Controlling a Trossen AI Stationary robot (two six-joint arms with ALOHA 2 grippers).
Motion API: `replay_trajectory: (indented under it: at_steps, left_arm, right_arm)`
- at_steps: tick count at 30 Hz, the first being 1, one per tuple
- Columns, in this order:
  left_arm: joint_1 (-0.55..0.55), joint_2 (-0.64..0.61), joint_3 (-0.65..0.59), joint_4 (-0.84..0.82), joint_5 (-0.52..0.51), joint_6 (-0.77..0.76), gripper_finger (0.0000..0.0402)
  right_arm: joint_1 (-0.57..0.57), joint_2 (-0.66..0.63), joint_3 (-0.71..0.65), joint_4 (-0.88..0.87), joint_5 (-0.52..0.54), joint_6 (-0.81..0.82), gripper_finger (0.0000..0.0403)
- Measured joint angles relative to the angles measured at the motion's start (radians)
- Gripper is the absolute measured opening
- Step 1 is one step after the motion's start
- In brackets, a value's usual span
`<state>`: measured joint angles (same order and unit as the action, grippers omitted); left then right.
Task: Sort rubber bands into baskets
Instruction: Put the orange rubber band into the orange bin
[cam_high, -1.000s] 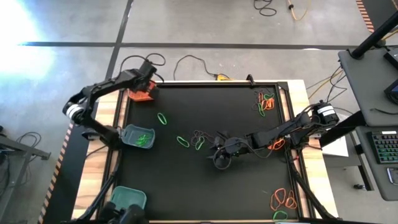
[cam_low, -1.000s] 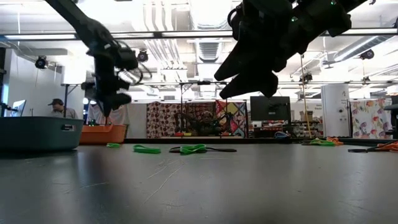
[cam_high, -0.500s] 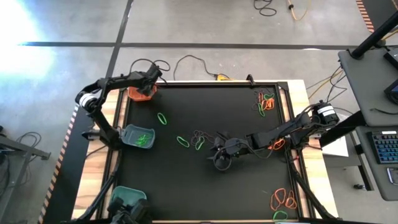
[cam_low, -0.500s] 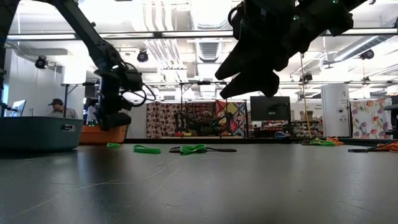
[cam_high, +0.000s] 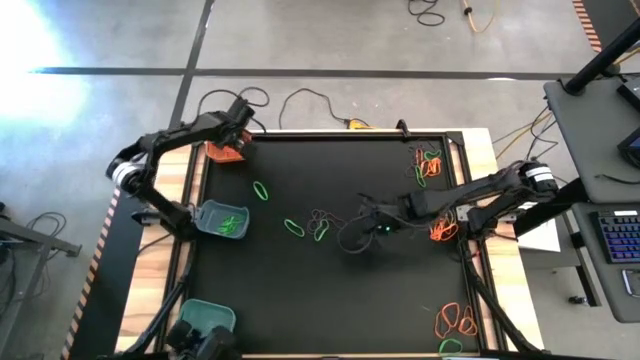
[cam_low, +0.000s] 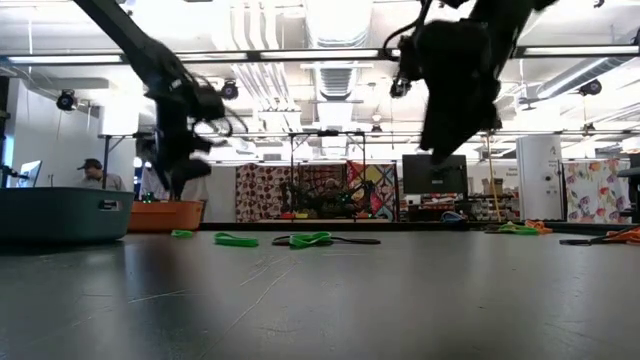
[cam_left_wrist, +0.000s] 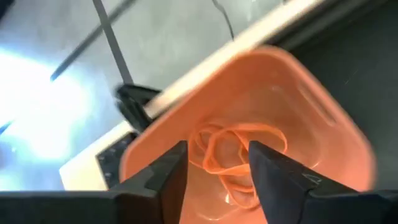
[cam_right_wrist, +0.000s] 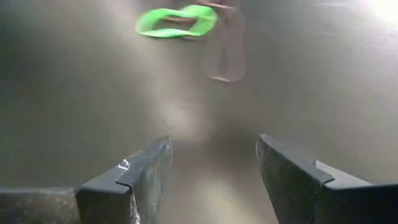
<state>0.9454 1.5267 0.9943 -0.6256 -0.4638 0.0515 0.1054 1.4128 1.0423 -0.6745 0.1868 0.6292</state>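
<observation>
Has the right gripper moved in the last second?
Yes. In the low view the right gripper has swung from pointing left to pointing more steeply down.

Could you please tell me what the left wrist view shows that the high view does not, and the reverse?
Only the left wrist view shows the orange rubber bands lying inside the orange basket, between the left gripper's open fingers. Only the high view shows both teal baskets, the right gripper and the scattered bands. Both show the orange basket.
</observation>
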Motion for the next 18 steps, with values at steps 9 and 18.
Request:
replay_trajectory:
  at_steps: [9, 18]
  left_arm:
    - [-0.102, -0.281, -0.021, -0.085, 0.177, -0.099, 0.0182]
    - [-0.615, -0.560, -0.217, 0.126, 0.311, -0.205, 0.0182]
  right_arm:
    - [-0.143, 0.000, 0.079, -0.382, 0.154, 0.094, 0.0228]
    - [-0.396, -0.003, 0.019, -0.385, 0.030, 0.062, 0.0228]
